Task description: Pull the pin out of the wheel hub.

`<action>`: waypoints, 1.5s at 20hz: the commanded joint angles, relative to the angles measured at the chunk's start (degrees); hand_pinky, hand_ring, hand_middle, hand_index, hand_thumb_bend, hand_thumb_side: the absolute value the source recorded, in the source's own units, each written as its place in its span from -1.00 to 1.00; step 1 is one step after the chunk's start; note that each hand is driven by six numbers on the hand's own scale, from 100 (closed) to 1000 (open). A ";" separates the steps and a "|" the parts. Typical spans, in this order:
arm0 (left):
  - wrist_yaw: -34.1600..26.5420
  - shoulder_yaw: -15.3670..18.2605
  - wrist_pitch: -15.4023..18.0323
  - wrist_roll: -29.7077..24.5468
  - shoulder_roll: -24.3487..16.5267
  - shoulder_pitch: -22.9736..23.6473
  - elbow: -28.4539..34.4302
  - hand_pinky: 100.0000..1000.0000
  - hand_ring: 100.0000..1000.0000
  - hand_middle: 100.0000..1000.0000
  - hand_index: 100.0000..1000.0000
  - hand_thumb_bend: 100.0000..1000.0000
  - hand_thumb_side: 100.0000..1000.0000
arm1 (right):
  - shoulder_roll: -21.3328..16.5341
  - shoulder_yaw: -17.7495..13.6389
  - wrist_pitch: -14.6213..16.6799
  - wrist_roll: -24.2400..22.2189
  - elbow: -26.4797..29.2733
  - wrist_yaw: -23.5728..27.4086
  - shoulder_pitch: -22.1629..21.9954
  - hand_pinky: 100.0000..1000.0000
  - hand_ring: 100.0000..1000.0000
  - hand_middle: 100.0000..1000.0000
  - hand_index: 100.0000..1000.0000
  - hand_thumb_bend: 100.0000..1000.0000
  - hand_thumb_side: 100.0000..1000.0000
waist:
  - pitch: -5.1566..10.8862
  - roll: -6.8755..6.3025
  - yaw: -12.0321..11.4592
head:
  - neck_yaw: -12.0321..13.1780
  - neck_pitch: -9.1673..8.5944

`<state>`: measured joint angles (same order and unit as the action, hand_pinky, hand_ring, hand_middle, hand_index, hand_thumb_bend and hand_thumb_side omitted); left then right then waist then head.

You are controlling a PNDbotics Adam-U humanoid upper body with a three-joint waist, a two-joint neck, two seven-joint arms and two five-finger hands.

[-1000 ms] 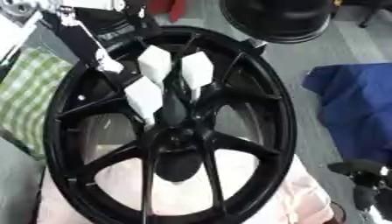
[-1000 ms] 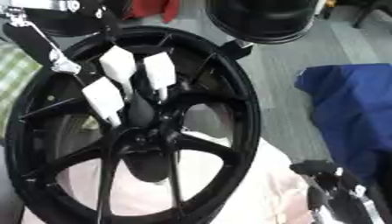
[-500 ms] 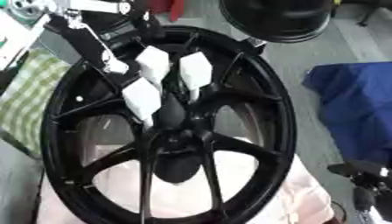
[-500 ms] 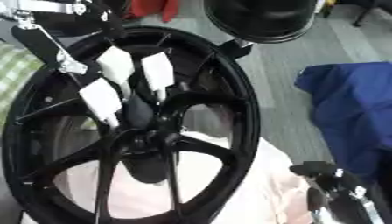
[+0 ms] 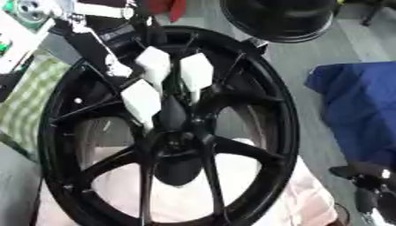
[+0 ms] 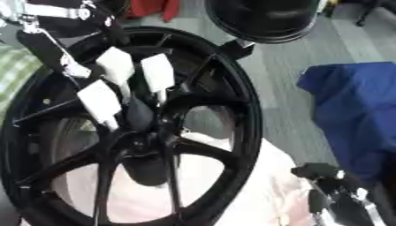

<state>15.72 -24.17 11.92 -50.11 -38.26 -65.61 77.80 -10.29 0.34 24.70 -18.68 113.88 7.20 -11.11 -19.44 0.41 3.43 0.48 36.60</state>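
A big black spoked wheel [image 5: 255,110] lies flat on a pale pink cloth [image 5: 309,203]. Its hub [image 5: 184,143] sits at the centre where the spokes meet. My left hand [image 5: 154,70] reaches in from the upper left, and its white-padded fingertips [image 5: 142,99] close together just above the hub. Between them a dark stub, the pin [image 5: 172,115], rises from the hub; its lower end is hard to tell from the black spokes. My right hand [image 6: 331,196] rests at the lower right corner, off the wheel, with its fingers relaxed.
A second black wheel [image 5: 282,20] lies beyond the rim at the top. A blue cloth [image 5: 359,110] covers the floor to the right. A green checked cloth [image 5: 23,106] lies to the left, and a red thing [image 6: 151,9] shows at the top.
My left hand has edged slightly down toward the hub. The wheel and my right hand have stayed where they were.
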 commanded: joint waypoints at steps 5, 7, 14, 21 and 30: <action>-0.11 0.41 0.70 -1.78 -0.39 -1.74 -0.23 0.68 0.44 0.44 0.68 -0.52 -0.71 | -0.18 -0.08 -0.48 -0.02 0.71 -0.29 0.32 0.60 0.45 0.20 0.52 -1.00 -0.47 | 0.71 -0.30 -0.04 | 0.27 -0.10; -0.15 0.32 0.81 -1.84 -0.37 -1.86 -0.33 0.68 0.44 0.45 0.69 -0.52 -0.71 | -0.21 -0.10 -0.63 0.00 0.71 -0.32 0.41 0.60 0.45 0.20 0.52 -1.00 -0.47 | 0.65 -0.36 -0.08 | 0.45 0.17; -0.19 0.09 1.00 -1.86 -0.05 -2.21 -0.52 0.67 0.44 0.43 0.69 -0.53 -0.74 | -0.25 -0.04 -1.18 -0.15 0.71 -0.27 0.72 0.60 0.46 0.20 0.52 -1.00 -0.46 | 0.51 -0.51 -0.10 | 0.70 0.25; -1.11 -1.21 1.74 -1.86 0.27 -2.23 -0.98 0.68 0.42 0.37 0.67 -0.54 -0.74 | -0.16 -0.10 -1.72 0.20 0.71 -0.25 0.86 0.61 0.45 0.20 0.52 -1.00 -0.46 | 0.50 -0.60 -0.07 | 0.78 0.01; -1.27 -3.01 3.09 -1.86 0.63 -2.12 -1.94 0.68 0.40 0.30 0.62 -0.59 -0.78 | 0.10 -0.16 -2.04 0.69 0.71 -0.06 1.01 0.60 0.45 0.19 0.51 -1.00 -0.46 | 0.43 -0.65 0.07 | 0.86 -0.18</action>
<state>14.61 -27.39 13.16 -50.51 -36.95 -66.51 75.58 -10.07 0.36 22.79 -18.25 113.88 7.14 -10.11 -19.83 -0.21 3.45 1.18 36.69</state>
